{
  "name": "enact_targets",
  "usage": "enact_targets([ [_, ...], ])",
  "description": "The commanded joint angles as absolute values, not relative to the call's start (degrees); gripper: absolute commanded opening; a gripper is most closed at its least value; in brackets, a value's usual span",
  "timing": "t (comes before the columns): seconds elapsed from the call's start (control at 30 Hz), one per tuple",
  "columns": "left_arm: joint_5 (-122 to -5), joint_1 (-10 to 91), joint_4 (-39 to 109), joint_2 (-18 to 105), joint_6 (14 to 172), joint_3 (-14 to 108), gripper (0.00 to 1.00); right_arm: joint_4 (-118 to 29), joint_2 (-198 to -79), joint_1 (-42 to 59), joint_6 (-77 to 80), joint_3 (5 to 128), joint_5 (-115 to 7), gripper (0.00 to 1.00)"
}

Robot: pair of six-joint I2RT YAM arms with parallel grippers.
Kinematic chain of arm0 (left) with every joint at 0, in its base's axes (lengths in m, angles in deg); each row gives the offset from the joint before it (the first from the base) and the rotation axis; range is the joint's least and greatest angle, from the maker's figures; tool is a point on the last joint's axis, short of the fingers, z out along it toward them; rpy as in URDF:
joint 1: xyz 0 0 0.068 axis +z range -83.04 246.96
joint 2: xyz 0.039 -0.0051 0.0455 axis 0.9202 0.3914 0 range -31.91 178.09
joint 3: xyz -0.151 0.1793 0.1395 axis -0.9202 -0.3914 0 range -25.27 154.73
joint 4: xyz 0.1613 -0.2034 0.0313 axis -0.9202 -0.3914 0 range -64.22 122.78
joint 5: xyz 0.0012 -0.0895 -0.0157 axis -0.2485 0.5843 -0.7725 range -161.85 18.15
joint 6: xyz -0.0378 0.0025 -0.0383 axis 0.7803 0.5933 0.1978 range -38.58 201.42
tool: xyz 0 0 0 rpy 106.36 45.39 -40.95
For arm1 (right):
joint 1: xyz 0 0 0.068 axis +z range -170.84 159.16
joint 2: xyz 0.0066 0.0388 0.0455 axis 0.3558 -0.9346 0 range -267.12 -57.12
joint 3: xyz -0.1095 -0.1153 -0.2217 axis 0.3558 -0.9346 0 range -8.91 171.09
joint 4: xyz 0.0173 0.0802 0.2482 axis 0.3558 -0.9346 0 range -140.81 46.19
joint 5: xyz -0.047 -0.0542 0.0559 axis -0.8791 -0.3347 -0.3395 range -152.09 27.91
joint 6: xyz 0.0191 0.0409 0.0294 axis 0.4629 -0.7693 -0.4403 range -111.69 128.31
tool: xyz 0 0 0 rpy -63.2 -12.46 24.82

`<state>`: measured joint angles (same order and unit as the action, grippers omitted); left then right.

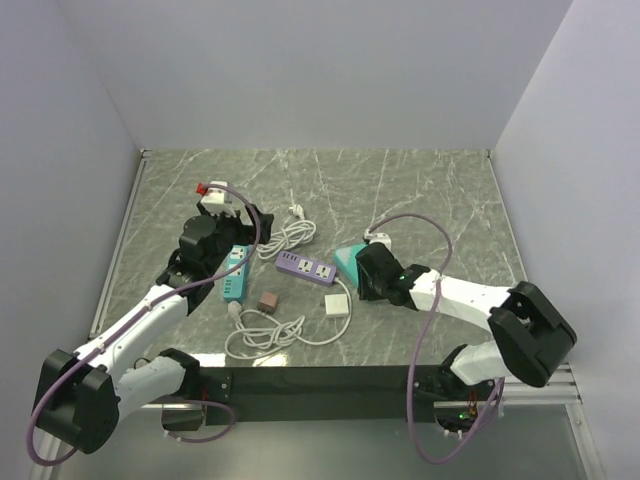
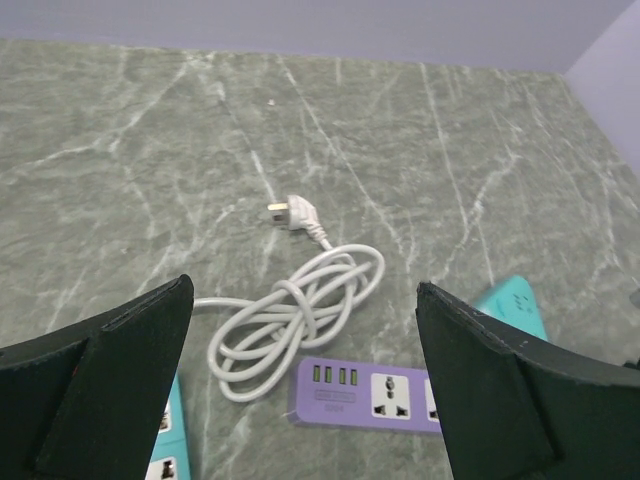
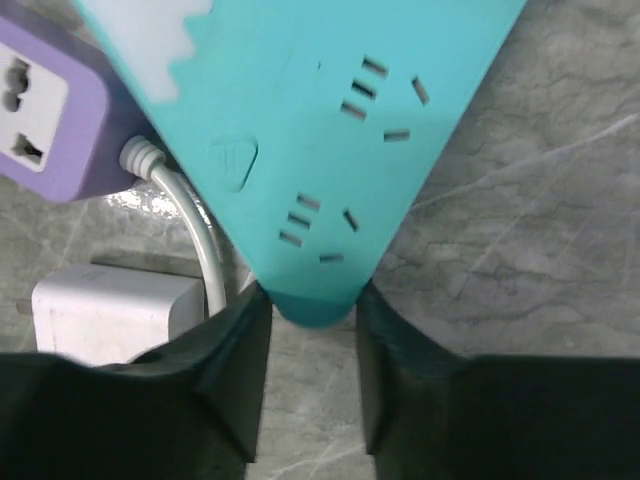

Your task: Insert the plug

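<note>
right of centre in the overhead view, the right gripper (image 3: 310, 300) had both fingers pressed onto the narrow corner of the teal triangular strip (image 1: 347, 260), pinching that tip between them. writing first: a line of small print sat under the usb ports of the purple strip (image 2: 365, 393), too small to read. now the plug (image 1: 338, 305): flat, white and square, it lay on the green marbled table (image 1: 420, 190) just below the purple strip's right end and just to the lower left of the right gripper, near it but not held. in the right wrist view the plug filled the lower left corner, just beside one black finger, with a white cable curving up past it to the purple strip. over on the left, the left gripper (image 2: 302, 290) was spread wide with nothing between its fingers, above the long teal strip (image 1: 235, 272) and well apart from the plug. the count: three power strips, two teal and one purple. four usb ports sat in a row on the purple one. two bundles of white cable, the upper coil (image 2: 295, 320) and the lower coil (image 1: 265, 335). one brownish cube (image 1: 267, 300). one square plug.
</note>
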<state>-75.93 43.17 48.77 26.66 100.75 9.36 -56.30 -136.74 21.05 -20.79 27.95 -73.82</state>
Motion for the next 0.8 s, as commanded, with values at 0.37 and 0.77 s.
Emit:
enact_targets([
  [0.37,-59.9,39.5,57.6,33.3,102.5,11.6,0.99,-57.3,-125.7,21.5,-19.8,30.5,-78.9,0.00],
  [0.77,-56.5,37.9,62.1,55.3,109.5,22.3,0.99,-51.3,-134.0,20.4,-21.7,37.4,-77.4,0.95],
])
